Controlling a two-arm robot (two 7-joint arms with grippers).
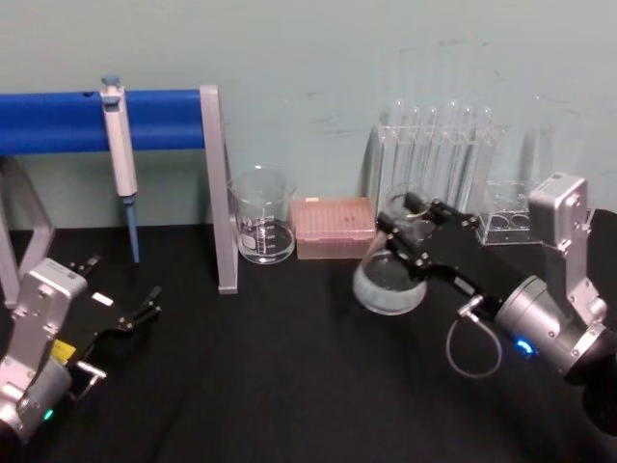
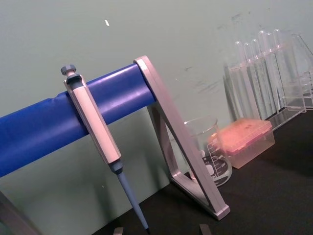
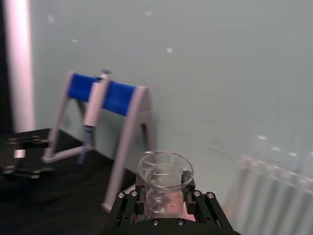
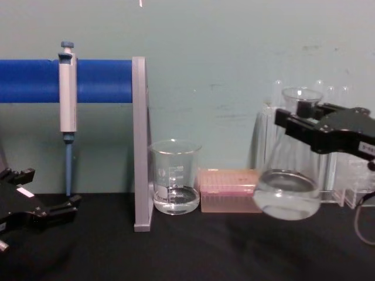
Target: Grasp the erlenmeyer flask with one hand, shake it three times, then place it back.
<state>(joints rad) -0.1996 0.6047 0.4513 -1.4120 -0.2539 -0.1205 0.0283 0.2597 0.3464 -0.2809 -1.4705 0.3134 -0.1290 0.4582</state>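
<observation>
Glass is what the right end effector (image 1: pixel 413 230) is clenched on: the narrow neck of the erlenmeyer flask (image 1: pixel 389 282) is gripped just under the rim, between the two black fingers (image 3: pixel 128 205), as seen from the right wrist. In the head view the flask is found at about four o'clock of the pink pipette tip box (image 1: pixel 334 228), over the black table (image 1: pixel 289 395), with its neck leaned toward one o'clock. Some clear liquid is held in its wide base (image 4: pixel 288 190); whether that base touches the table cannot be told. A rack of test tubes (image 1: pixel 439 145) is seen at twelve o'clock of the flask, against the wall. A beaker (image 1: pixel 262 228) with a little liquid is placed at nine o'clock of the tip box. A pipette (image 1: pixel 119 145) is hung on the blue bar (image 1: pixel 159 120) at ten o'clock of the beaker. The left end effector (image 1: pixel 120 285) is kept at eight o'clock of the table, released, its fingers spread and nothing held.
</observation>
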